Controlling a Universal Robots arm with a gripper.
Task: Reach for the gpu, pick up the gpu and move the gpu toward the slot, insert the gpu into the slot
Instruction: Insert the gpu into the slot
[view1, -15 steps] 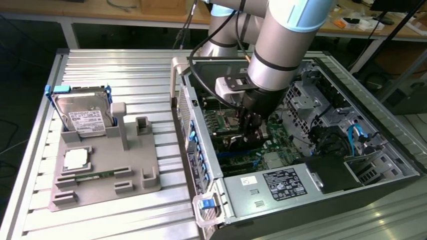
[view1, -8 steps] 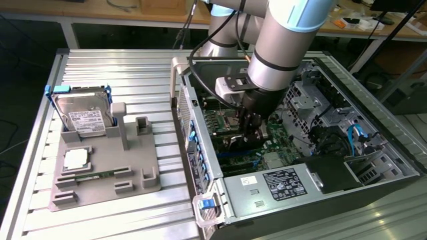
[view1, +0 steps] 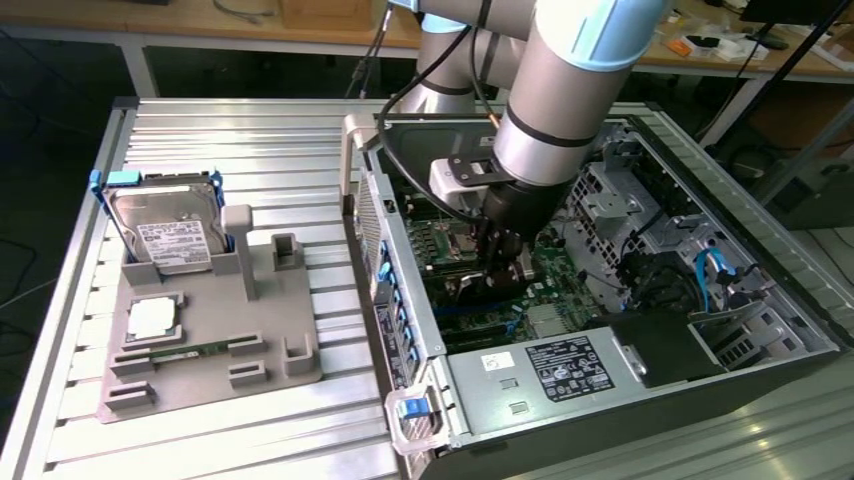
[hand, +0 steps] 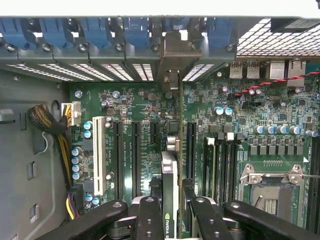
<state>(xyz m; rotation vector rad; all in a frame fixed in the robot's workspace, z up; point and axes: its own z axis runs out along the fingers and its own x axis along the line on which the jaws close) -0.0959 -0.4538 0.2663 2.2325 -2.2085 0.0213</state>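
Observation:
My gripper (hand: 172, 207) reaches down into the open computer case (view1: 400, 330) and is shut on the gpu (hand: 170, 175). The card stands on edge between the two black fingers (hand: 149, 220), with a logo on its top face. Its silver bracket (hand: 172, 55) lies against the case's rear openings. The card stands straight over the motherboard (hand: 135, 100) between two black connector strips, and the slot is hidden beneath it. In the exterior view the gripper (view1: 505, 268) is low over the board with the gpu (view1: 473, 290) under it, and a blue strip (view1: 467, 308) shows beside the card's lower edge.
Black connector strips (hand: 136, 155) and a white one (hand: 98, 155) flank the card. The processor socket (hand: 272, 187) and a braided cable bundle (hand: 50, 127) lie to either side. Outside the case, a grey fixture (view1: 267, 340) holds the hard drive (view1: 167, 235) and memory stick (view1: 187, 352).

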